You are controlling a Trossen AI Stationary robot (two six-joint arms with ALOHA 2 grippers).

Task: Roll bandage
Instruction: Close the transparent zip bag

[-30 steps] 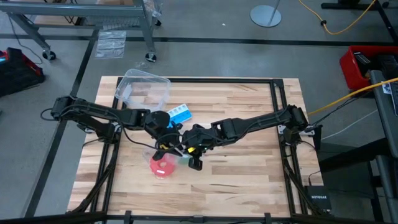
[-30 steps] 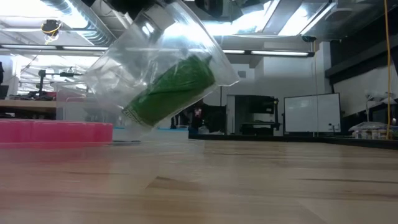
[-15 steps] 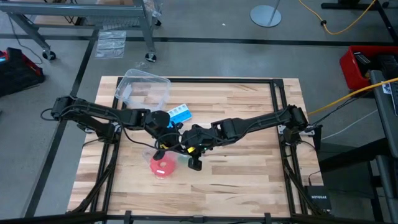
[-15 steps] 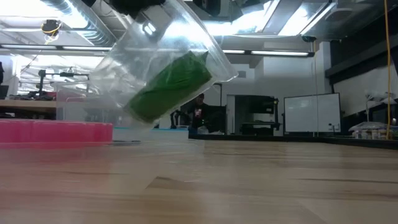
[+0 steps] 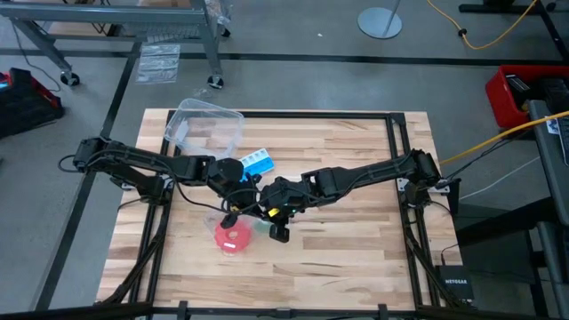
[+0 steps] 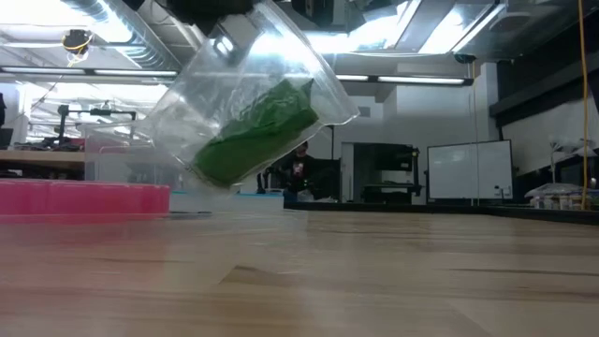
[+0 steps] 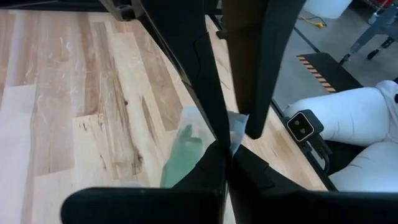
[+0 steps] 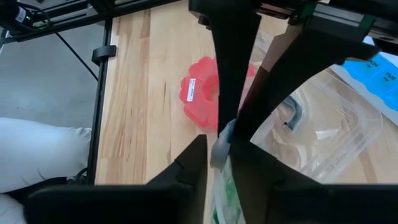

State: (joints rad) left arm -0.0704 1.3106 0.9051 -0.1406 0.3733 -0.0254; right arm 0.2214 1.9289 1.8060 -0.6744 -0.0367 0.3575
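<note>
Wooden tabletop point(image 5: 356, 249): green bandage point(image 6: 257, 131) in clear bag point(image 6: 281, 56), lifted.
L gripper point(image 5: 233, 212) clenched on bag; R gripper point(image 5: 267, 213) prob. pinching it too. Keep bag taut, avoid red disc point(image 5: 233, 238).

Green, red, blue and see-through things on light wood

The soft green cloth bandage point(image 6: 257, 131) sits inside a clear see-through plastic bag point(image 6: 187, 103). The round plastic disc point(image 5: 233, 237) is red, the flat pill box point(image 5: 258, 163) is blue and white, and the wooden table point(image 5: 356, 249) is pale tan with stripes.
</note>
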